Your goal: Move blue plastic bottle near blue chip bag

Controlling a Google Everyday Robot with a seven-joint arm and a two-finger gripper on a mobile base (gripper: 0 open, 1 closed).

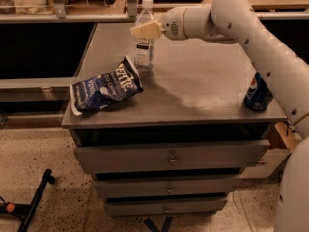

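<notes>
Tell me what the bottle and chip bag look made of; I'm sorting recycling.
The blue plastic bottle looks like clear, glossy plastic, see-through, with a white cap; the tool grips it below the neck. The blue chip bag is probably foil-lined film: crinkled, with shiny creases.
</notes>
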